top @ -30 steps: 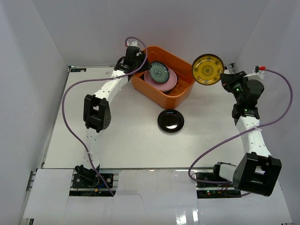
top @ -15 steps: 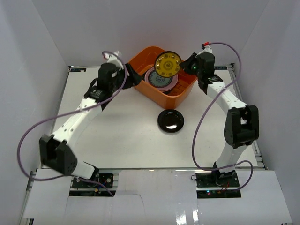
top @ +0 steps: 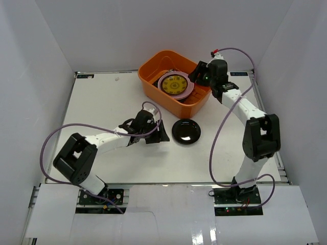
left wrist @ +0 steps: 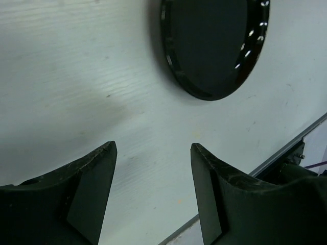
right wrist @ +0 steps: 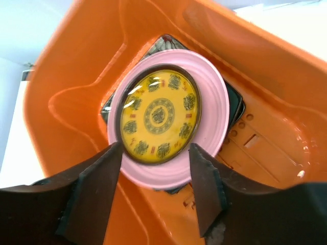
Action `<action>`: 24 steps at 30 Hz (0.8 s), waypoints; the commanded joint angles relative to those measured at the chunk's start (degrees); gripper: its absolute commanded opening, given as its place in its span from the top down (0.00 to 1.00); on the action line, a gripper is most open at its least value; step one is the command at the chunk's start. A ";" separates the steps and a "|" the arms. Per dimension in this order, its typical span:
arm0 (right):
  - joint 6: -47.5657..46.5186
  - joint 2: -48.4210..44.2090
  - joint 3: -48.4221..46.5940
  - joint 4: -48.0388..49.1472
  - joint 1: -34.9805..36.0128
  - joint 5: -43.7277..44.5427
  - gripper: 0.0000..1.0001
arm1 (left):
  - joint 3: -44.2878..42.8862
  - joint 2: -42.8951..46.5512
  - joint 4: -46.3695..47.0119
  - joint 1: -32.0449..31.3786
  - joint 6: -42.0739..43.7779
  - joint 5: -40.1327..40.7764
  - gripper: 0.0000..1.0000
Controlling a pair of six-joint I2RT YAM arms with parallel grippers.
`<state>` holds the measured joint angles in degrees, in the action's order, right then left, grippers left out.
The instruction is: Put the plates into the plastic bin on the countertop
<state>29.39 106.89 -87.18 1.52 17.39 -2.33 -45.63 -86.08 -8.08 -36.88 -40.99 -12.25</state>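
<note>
The orange plastic bin [top: 151,89] stands at the back of the white countertop [top: 102,102]. Inside it a yellow-patterned plate [top: 175,83] lies flat on a dark green plate on a pink plate [top: 187,91], with dark dish edges [right wrist: 233,108] peeking out beneath. My right gripper [top: 196,76] hovers open over the bin's right side. In the right wrist view its fingers [right wrist: 99,178] straddle the yellow plate [right wrist: 159,116] and the pink plate [right wrist: 212,102] from above, holding nothing. A glossy black plate [top: 186,131] lies on the countertop. My left gripper [top: 162,136] is low just left of it, open and empty; the black plate [left wrist: 212,46] is ahead of its fingertips [left wrist: 204,168].
White walls enclose the countertop on three sides. A metal rail edge [left wrist: 286,153] shows beyond the left gripper. The left arm lies low across the front-left of the countertop, its purple cable [top: 51,143] looping beside it. The right arm reaches up along the right side.
The right gripper carried the yellow plate over the bin and let it go onto the dark green plate. The left arm swung from the bin down to the black plate's left.
</note>
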 commanded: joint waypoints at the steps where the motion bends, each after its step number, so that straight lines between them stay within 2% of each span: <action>1: -5.29 -15.08 8.28 2.87 -0.16 -0.31 0.41 | -4.81 -3.11 7.28 -3.19 -2.07 -1.37 0.30; 4: -6.53 -26.07 18.41 5.59 -0.16 -1.10 0.46 | -7.28 -8.65 9.65 -5.21 -2.95 -0.58 0.30; 6: -6.54 -31.46 28.78 7.35 -0.16 -1.80 0.48 | -9.03 -12.34 10.45 -6.09 -3.30 0.12 0.33; 8: -5.23 -37.70 36.59 8.94 -0.07 -2.94 0.48 | -10.27 -14.80 10.36 -6.79 -3.22 2.13 0.39; 10: -4.43 -41.74 40.14 8.68 -0.07 -3.64 0.48 | -12.11 -18.23 10.01 -7.06 -3.04 3.19 0.46; 12: -3.38 -44.04 44.26 9.03 0.01 -4.61 0.49 | -12.99 -20.08 8.79 -7.24 -2.78 6.69 0.65; 13: -3.28 -45.70 45.16 8.68 0.02 -5.57 0.49 | -13.34 -20.26 8.43 -7.24 -2.17 7.84 0.72; 14: -3.46 -46.42 45.77 8.07 0.02 -5.76 0.49 | -13.35 -20.18 6.43 -7.24 -1.99 10.29 0.92; 15: -3.55 -47.21 46.91 7.63 0.02 -5.76 0.49 | -13.26 -19.92 5.62 -7.32 -1.81 11.27 0.99; 18: -3.64 -50.19 48.85 7.01 0.19 -5.76 0.50 | -10.55 -16.14 3.95 -7.24 -0.06 16.97 1.00; 24: -3.46 -56.08 53.86 5.87 0.10 -6.90 0.50 | -1.23 -1.30 1.57 -7.24 2.14 19.81 1.00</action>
<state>25.96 53.19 -34.92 6.24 17.39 -8.12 -49.98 -96.84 -3.84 -43.97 -41.08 3.40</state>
